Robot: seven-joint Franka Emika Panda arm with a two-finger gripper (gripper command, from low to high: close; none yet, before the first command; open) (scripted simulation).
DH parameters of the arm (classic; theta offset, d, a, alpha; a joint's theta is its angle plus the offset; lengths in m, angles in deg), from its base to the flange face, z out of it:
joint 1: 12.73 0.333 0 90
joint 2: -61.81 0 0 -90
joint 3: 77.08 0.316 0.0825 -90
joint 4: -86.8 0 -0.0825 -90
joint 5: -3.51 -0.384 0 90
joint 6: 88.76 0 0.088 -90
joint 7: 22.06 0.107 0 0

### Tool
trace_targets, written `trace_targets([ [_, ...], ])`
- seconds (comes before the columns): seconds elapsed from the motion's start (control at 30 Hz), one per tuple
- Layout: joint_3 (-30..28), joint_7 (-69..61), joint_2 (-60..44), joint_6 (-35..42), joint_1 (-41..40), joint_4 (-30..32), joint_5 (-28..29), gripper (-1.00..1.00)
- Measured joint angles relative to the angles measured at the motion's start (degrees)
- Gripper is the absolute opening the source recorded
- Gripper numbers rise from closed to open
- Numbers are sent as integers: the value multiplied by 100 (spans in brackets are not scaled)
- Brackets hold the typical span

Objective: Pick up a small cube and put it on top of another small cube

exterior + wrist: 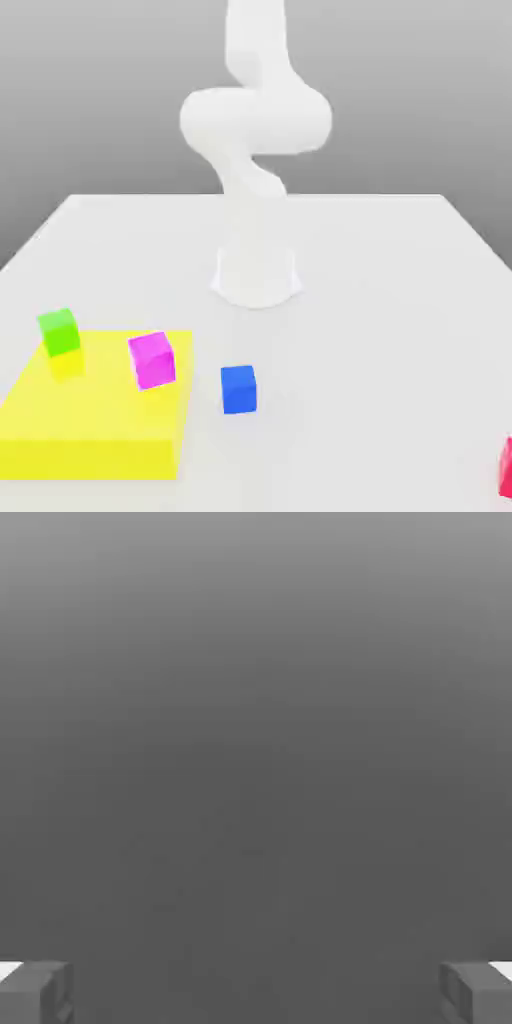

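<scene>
- Small cube (238, 389), bright blue and plain, is seen resting on the white desk (380, 300) in the exterior view, toward the near edge.
- It is placed just beside the yellow slab (95, 425), off that slab's edge on the exterior view's right, with a narrow strip of bare desk between them.
- A magenta cube (152, 360) is seen on the yellow slab near its corner, close to the blue cube but apart from it.
- A green cube (59, 332) is seen at the slab's far corner on the exterior view's left, tilted slightly.
- A red object (506, 467) is cut off by the frame edge at the exterior view's right, well apart from the blue cube.
- The white arm (255, 150) is seen rising from its round base (257, 278) behind the cubes.
- The pincer (256, 992) is shown spread wide in the hand view, with one grey fingertip (35, 992) at each side and nothing held between them.
</scene>
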Motion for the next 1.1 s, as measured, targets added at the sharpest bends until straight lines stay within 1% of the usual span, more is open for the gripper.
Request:
trace_targets([
  [0.47, 1111, 3654, -2088, -1765, -1227, 1986, -311, 0],
  [0.67, 1417, 5233, -2971, -2515, -1621, 2828, -391, 0],
  [0.83, 1557, 6455, -3681, -3121, -1826, 3484, -489, 0],
  [0.93, 1570, 6905, -4013, -3376, -1957, 3499, -133, 0],
  [1.03, 1465, 7380, -4334, -3615, -2018, 3423, 482, 0],
  [1.1, 1223, 7746, -4549, -3768, -1907, 3364, 974, 0],
])
